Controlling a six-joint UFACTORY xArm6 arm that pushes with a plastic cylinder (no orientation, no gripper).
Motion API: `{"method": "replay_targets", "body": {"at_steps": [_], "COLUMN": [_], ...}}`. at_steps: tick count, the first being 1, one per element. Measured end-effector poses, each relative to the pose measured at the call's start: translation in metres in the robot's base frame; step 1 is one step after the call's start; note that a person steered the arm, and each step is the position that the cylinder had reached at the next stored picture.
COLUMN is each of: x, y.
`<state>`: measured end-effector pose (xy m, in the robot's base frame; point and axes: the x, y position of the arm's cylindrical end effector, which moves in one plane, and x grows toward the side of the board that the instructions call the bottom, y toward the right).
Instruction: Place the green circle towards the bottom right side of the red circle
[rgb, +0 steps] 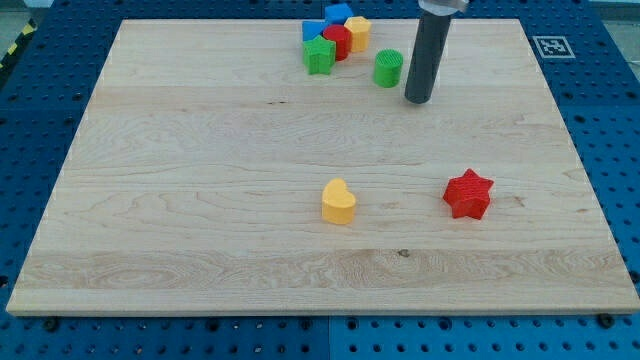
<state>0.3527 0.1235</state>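
The green circle (388, 68) stands near the view's top, right of centre. The red circle (337, 42) sits up and to its left, inside a tight cluster of blocks. My tip (418, 100) rests on the board just to the right of the green circle and slightly below it, with a small gap between them. The rod rises from the tip out of the view's top edge.
The cluster at the view's top holds a green block (319, 55), a blue block (314, 30), another blue block (339, 13) and a yellow block (358, 32). A yellow heart (338, 202) and a red star (468, 194) lie lower down. The wooden board (200, 200) ends near the cluster.
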Motion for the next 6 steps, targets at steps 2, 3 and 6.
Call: {"method": "replay_targets", "body": {"at_steps": [2, 3, 6], "x": [-0.031, -0.046, 0.018], "y": [-0.008, -0.032, 0.028]}}
